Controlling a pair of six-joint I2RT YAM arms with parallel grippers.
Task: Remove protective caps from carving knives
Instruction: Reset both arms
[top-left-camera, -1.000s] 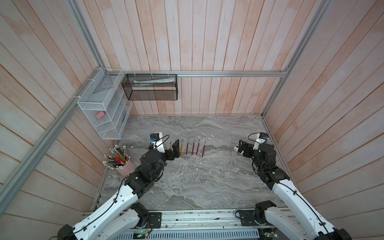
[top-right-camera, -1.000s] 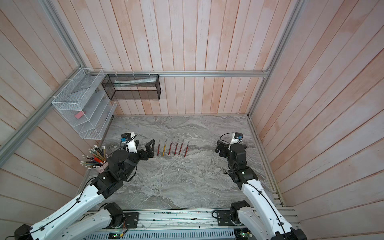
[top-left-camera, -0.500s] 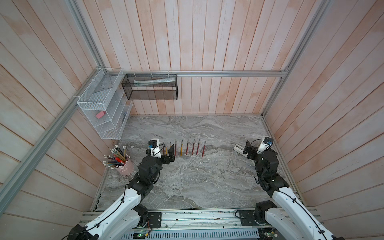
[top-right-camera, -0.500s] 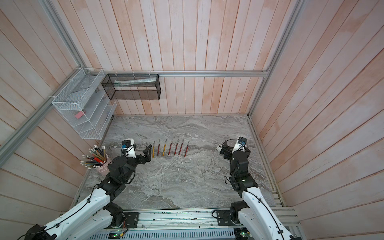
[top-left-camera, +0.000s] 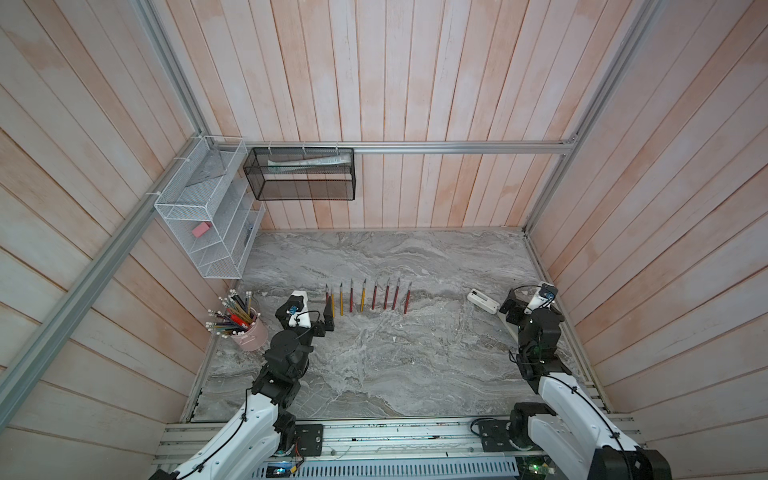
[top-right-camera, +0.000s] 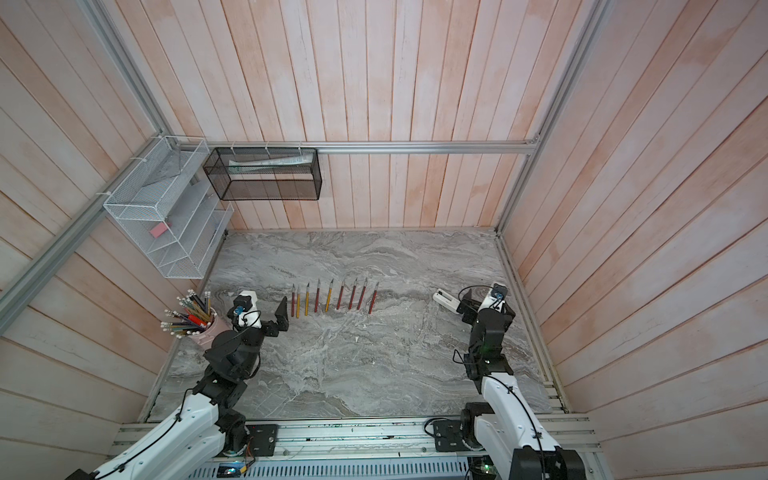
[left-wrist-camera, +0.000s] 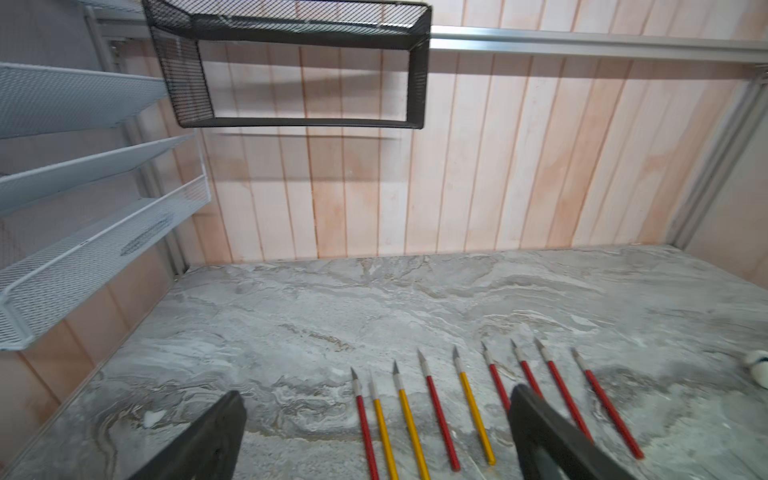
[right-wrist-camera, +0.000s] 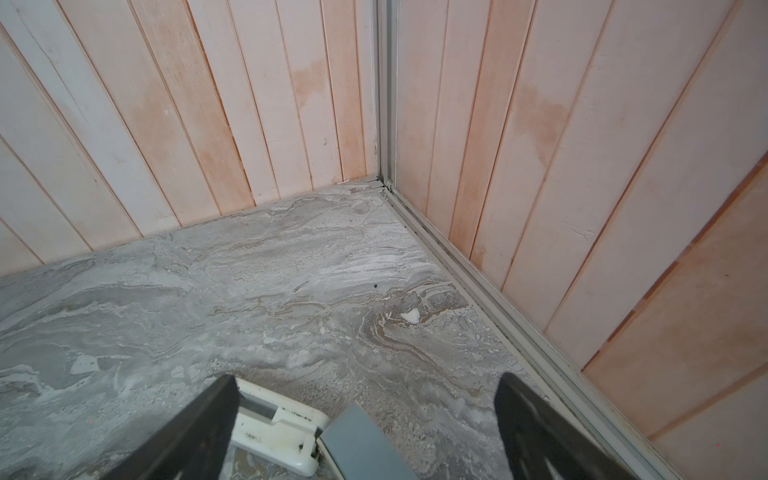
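Red and yellow carving knives (top-left-camera: 365, 296), nine rowed on marble tabletop (top-left-camera: 374, 365) beside left gripper (left-wrist-camera: 376, 395), jaws spread, empty; right gripper (right-wrist-camera: 366, 379) likewise, well apart; risk: a broad finger nudging neighbours, scattering the row.

- Knives (left-wrist-camera: 438, 411): six handles are coloured red and three yellow; the tips are seen as grey.
- Table (top-left-camera: 374, 365): grey marbling is shown, veined with white and tan.
- Walls (top-left-camera: 415, 83): planks are striped in pale pink and whitish tones.
- Basket (top-left-camera: 299, 189): black mesh is used.
- Rack (top-left-camera: 178, 195): white mesh is used.
- Cup (top-left-camera: 251, 334): pink is seen.
- Pencils (top-left-camera: 232, 318): mixed colours are shown, with white ends.
- Arms (top-left-camera: 249, 424): white shells are joined by black parts.
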